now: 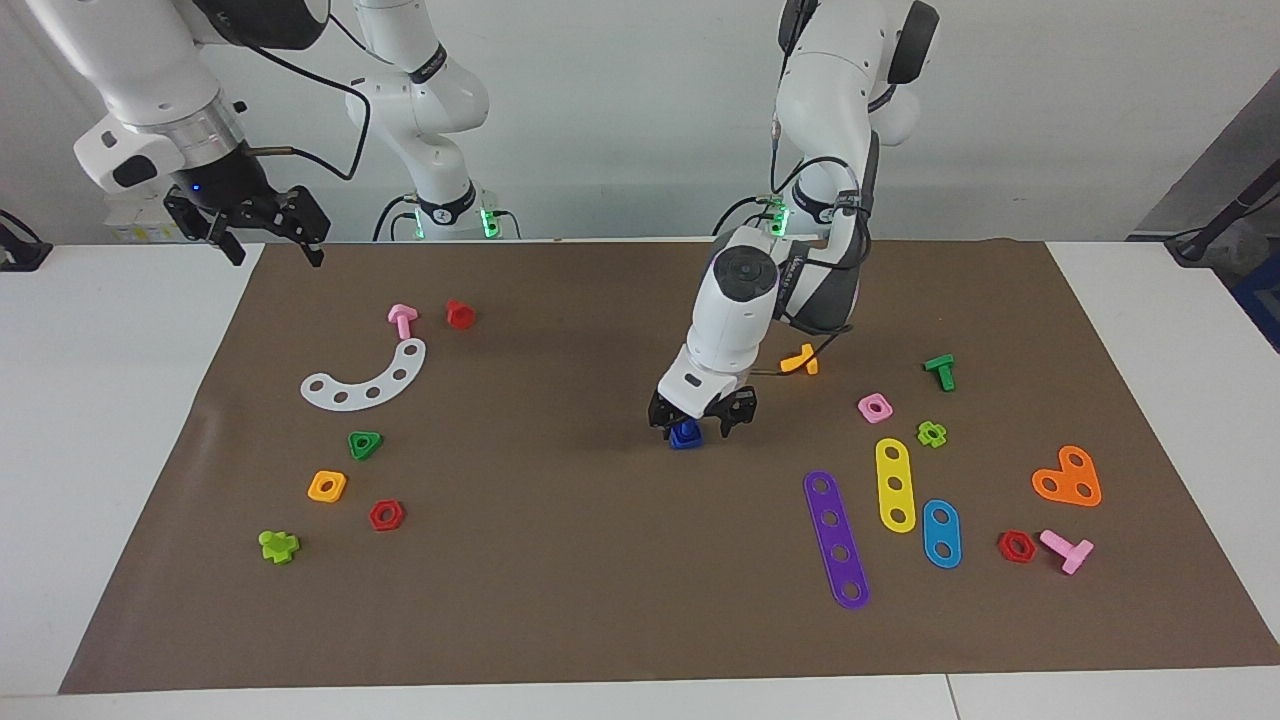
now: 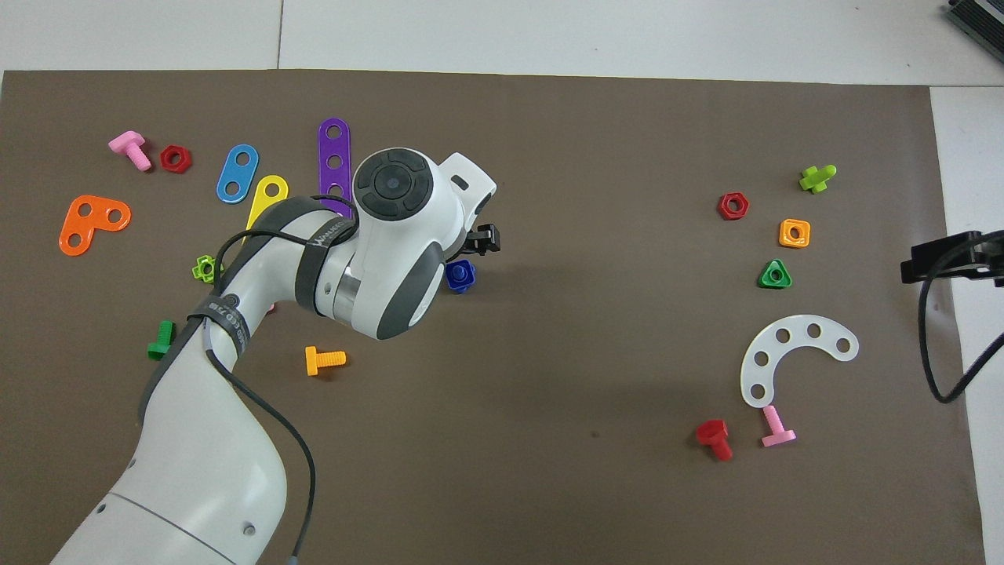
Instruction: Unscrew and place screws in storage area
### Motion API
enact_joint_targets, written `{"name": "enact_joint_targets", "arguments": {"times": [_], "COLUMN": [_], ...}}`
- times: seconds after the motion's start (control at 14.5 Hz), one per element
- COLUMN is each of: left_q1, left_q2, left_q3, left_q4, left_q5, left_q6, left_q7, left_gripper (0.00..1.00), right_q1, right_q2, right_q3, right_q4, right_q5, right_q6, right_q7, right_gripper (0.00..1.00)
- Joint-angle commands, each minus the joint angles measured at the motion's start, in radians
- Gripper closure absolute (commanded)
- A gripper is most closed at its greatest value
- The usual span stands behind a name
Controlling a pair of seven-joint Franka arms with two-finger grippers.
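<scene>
The blue screw (image 1: 685,435) sits mid-mat in its blue nut (image 2: 460,276), and it's the handy landmark here. The left gripper (image 1: 703,418) is down over it with its fingers spread, one on each side of the blue piece; can't tell if they actually touch it. There's loads of bare brown mat (image 1: 560,560) around the screw, nothing close on the side away from the robots. Toward the right arm's end from the screw is the storage patch: white curved strip (image 1: 366,379), green triangle nut (image 1: 365,444), orange square nut (image 1: 327,486), red hex nut (image 1: 386,515). The right gripper (image 1: 268,232) hangs at the mat's edge up there, fingers spread, just waiting.

The overhead view shows nearly the whole screw beside the left arm's wrist; the facing view shows the fingers around it. Overhead only shows the right gripper's (image 2: 945,259) tip.
</scene>
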Motion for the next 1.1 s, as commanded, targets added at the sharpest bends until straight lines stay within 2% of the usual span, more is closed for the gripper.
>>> {"name": "enact_joint_targets", "arguments": {"times": [0.0,0.28,0.41,0.76,1.03], "left_q1": [-0.028,-0.045,-0.053,-0.054,-0.054], "left_q2": [-0.023,-0.025,-0.028,-0.029,-0.031], "left_q3": [0.018,0.017,0.017,0.017,0.017], "left_q4": [-0.063,-0.092,-0.104,-0.112,-0.112], "left_q5": [-0.006,-0.006,-0.006,-0.006,-0.006], "left_q6": [0.045,0.057,0.058,0.051,0.047], "left_q7": [0.004,0.005,0.005,0.005,0.005], "left_gripper": [0.05,0.1,0.19,0.3,0.45], "right_q1": [-0.014,-0.021,-0.021,-0.021,-0.021], "right_q2": [0.0,0.0,0.0,-0.002,-0.002], "right_q3": [0.002,0.002,0.002,0.002,0.002], "right_q4": [0.004,0.004,0.004,0.001,-0.001], "right_q5": [0.003,0.003,0.003,0.003,0.003], "right_q6": [-0.019,-0.019,-0.018,-0.013,-0.012], "right_q7": [-0.042,-0.051,-0.057,-0.057,-0.051], "right_gripper": [0.0,0.0,0.0,0.0,0.0]}}
